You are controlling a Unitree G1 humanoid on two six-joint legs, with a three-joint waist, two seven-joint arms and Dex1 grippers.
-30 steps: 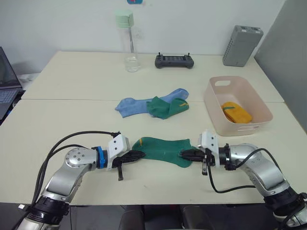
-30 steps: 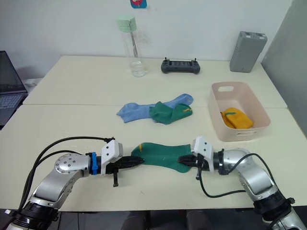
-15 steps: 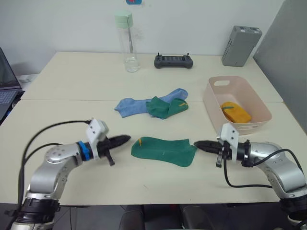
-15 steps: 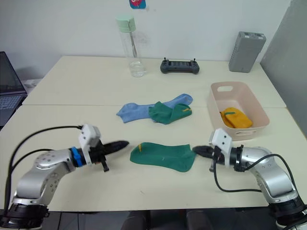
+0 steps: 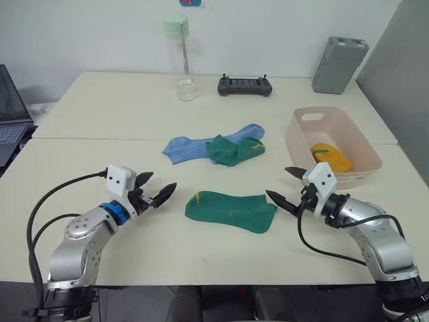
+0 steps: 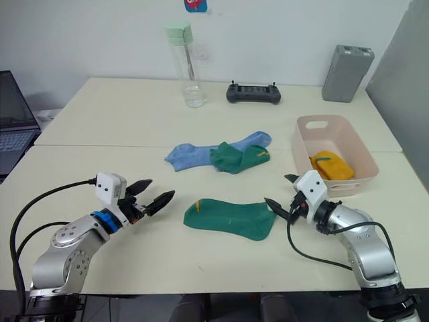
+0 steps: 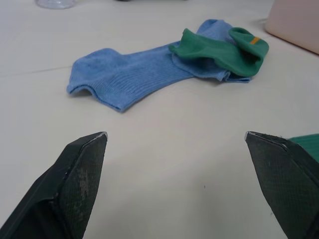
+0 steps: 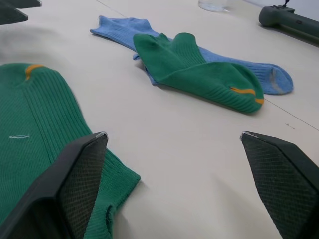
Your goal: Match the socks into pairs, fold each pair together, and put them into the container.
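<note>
One dark green sock (image 5: 230, 210) lies flat near the table's front edge, between my two grippers and touched by neither. My left gripper (image 5: 159, 184) is open, a short way to the sock's left. My right gripper (image 5: 281, 183) is open just off the sock's right end. Farther back, a second green sock (image 5: 231, 149) lies on top of the blue socks (image 5: 191, 147); the left wrist view shows the blue socks (image 7: 124, 74) too. The pale pink container (image 5: 298, 144) stands at the right with folded yellow socks (image 5: 330, 157) inside.
A clear bottle with a green cap (image 5: 179, 60), a black controller (image 5: 244, 85) and a grey upright box (image 5: 338, 55) stand along the table's back. A laptop (image 5: 10, 114) sits off the left edge.
Both grippers moved off the front green sock's ends, drew back to either side and opened. The sock now lies flat on the table.
</note>
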